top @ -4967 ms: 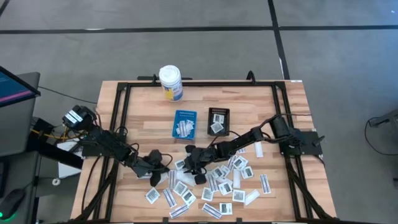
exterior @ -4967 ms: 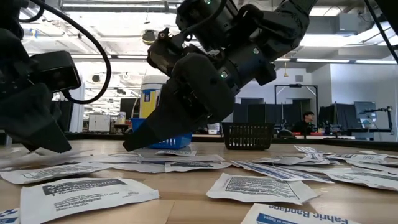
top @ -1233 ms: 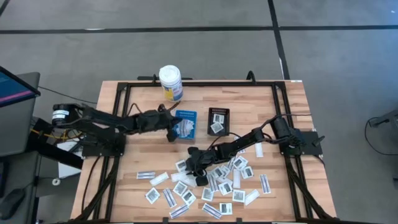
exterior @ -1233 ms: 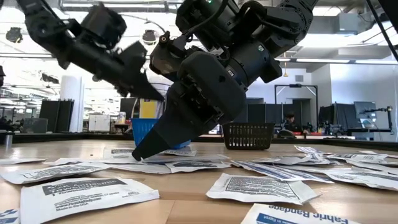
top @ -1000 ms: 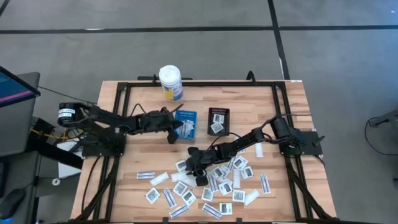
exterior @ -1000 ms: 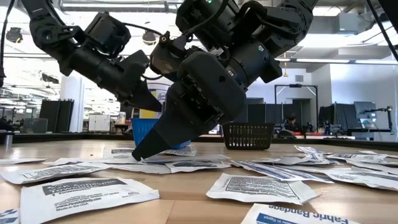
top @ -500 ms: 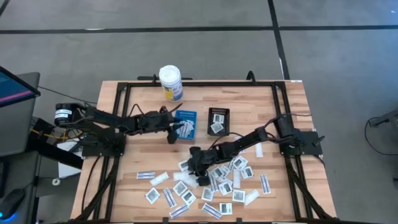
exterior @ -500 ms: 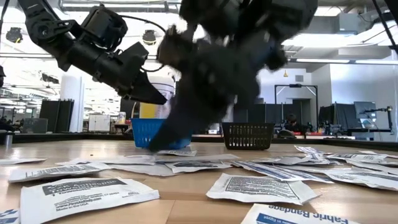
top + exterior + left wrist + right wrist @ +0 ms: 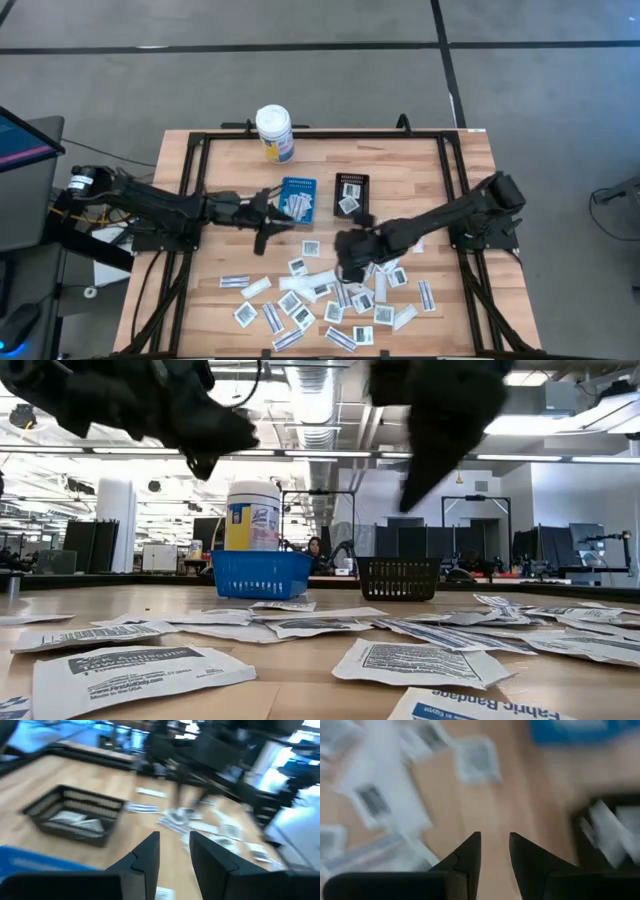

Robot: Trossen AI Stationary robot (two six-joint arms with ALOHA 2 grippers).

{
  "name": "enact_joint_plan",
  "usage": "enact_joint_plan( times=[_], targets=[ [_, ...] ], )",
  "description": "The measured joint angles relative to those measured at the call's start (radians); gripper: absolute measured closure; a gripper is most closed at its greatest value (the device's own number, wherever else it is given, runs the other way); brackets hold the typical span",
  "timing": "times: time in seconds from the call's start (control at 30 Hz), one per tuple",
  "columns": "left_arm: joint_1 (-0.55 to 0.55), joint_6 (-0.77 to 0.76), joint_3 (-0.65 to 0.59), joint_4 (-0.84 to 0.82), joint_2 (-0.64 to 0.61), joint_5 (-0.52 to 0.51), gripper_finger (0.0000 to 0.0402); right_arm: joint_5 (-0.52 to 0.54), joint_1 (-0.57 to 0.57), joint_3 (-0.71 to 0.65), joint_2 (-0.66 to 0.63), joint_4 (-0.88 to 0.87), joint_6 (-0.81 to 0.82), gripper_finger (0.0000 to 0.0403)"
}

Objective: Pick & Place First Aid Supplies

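Left gripper [image 9: 268,222] has backed off the blue tray [image 9: 297,199], fingers apart, seemingly empty

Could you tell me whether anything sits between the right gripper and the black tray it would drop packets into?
Nothing visible does. The right gripper hangs open over bare wood at the upper edge of the packets, and only bare table lies between it and the black tray. The left gripper is off to the side, by the blue tray.
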Motion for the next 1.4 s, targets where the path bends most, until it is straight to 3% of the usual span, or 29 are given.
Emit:
enact_joint_plan(
  times=[0.13, 0.3, 0.5, 0.67, 1.13, 1.4],
  targets=[
    [-0.068, 0.011, 0.000, -0.003, -0.007, 0.032, 0.0295, 0.125, 0.023, -0.068, -0.085, -0.160, 0.184, 0.0308],
    [-0.090, 0.067, 0.000, -0.004, 0.001, 0.030, 0.0295, 0.129, 0.000, -0.283, -0.219, -0.129, 0.379, 0.0308],
    [-0.063, 0.070, 0.000, -0.002, 0.001, 0.028, 0.0295, 0.119, -0.080, -0.581, -0.326, 0.149, 0.481, 0.0308],
    [-0.034, 0.071, 0.000, -0.002, 0.001, 0.029, 0.0295, 0.033, -0.130, -0.728, -0.337, 0.388, 0.477, 0.0308],
    [-0.020, 0.063, 0.000, -0.012, 0.001, 0.029, 0.0295, 0.076, -0.166, -0.751, -0.323, 0.420, 0.473, 0.0308],
    [-0.020, 0.060, 0.000, -0.017, 0.001, 0.029, 0.0295, 0.116, -0.187, -0.741, -0.200, 0.453, 0.472, 0.0309]
  ],
)
